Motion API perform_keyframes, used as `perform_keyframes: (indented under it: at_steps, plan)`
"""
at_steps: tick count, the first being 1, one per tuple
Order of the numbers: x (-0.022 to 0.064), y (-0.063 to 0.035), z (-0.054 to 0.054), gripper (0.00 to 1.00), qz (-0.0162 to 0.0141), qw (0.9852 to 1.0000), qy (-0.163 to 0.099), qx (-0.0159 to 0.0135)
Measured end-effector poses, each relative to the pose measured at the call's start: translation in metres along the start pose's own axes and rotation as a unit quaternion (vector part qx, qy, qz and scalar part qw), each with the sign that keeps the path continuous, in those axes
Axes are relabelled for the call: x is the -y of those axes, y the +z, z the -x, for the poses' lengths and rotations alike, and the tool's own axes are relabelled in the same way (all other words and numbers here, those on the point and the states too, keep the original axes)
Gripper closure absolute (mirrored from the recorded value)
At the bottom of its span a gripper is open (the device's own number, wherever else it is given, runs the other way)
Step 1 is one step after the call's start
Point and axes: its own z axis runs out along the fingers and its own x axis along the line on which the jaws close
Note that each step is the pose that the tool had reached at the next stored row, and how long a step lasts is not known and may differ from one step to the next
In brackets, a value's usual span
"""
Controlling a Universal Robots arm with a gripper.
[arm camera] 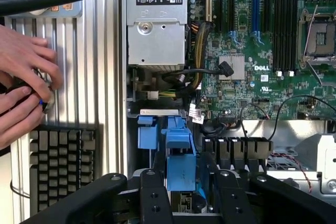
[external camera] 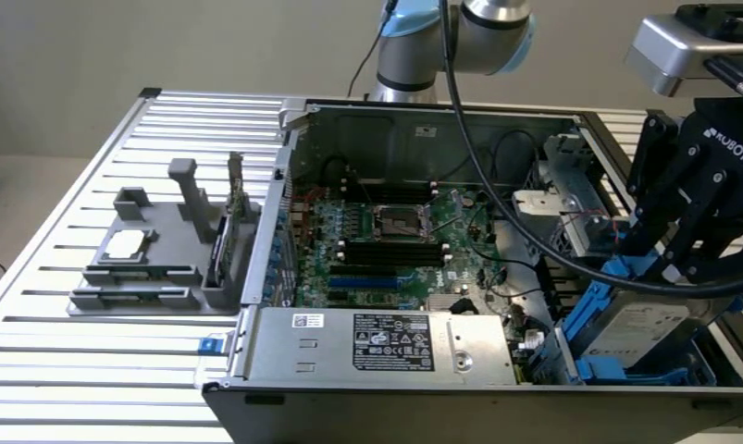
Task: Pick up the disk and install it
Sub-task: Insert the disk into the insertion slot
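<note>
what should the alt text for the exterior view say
A black Robotiq gripper reaches down to the disk, a silver hard drive in a blue carrier leaning inside the open computer case at the exterior view's right. Its motherboard and power supply are exposed; a grey parts holder sits on the slatted table beside the case.

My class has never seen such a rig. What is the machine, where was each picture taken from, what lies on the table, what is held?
The machine is a robot arm ending in a gripper. One picture comes from a camera off the arm, the other from a camera on its wrist. On the metal table sit an open computer case and a grey holder. The gripper is at the top of the disk, a silver drive in a blue frame standing tilted in the case; whether it grips it is unclear. The wrist view shows a person's hands near a keyboard.
</note>
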Motion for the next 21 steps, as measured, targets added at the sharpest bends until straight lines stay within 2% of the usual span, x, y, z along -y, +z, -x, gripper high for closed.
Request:
perform_keyframes:
  at_steps: [8, 12, 13, 17, 21]
  plan:
    - [0.0000, 0.0005, 0.0000, 0.61, -0.0006, 1.0000, 0.000, -0.0040]
    - [0.0001, 0.0005, 0.0003, 0.61, -0.0016, 1.0000, 0.000, -0.0041]
    - [0.0001, 0.0004, 0.0007, 0.61, -0.0032, 1.0000, 0.000, -0.0041]
    - [0.0018, -0.0001, 0.0021, 0.61, -0.0134, 0.9999, 0.000, -0.0040]
    - [0.0072, -0.0003, 0.0025, 0.61, -0.0192, 0.9998, 0.000, -0.0040]
